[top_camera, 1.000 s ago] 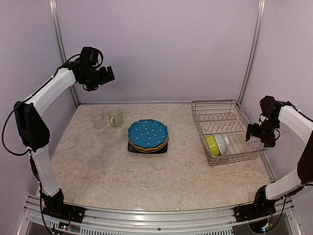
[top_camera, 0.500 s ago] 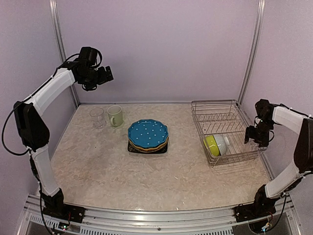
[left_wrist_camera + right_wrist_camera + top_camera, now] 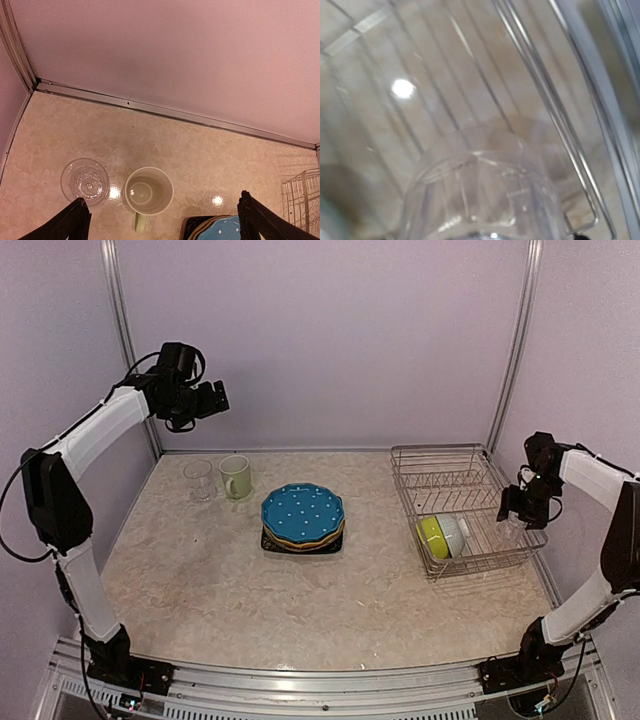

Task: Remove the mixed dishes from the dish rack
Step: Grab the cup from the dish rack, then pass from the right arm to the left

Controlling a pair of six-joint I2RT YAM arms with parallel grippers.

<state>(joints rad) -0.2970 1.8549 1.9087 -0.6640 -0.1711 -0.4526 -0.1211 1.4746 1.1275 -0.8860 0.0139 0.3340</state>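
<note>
One clear glass (image 3: 485, 190) looks light, slick and brittle, best pinched gently across its wall; the right hand (image 3: 514, 512) holds it.

clear glass (image 3: 480, 200): close-up, bottom centre | dish rack wires (image 3: 542, 100): behind it

- Dish rack (image 3: 440, 468): silver wire, at the right rear of the counter (image 3: 200, 580).
- Lime bowl (image 3: 432, 536) and white bowl (image 3: 457, 531): nested, tipped sideways at the rack's near end.
- Clear glass (image 3: 485, 190): in the rack's near right corner.
- Blue white-dotted plate (image 3: 303, 512): tops a mid-counter stack over the orange plate (image 3: 325, 538) and black square plate (image 3: 270, 543).
- Pale green mug (image 3: 237, 477) and second clear glass (image 3: 199, 480): upright, side by side, left rear.
</note>
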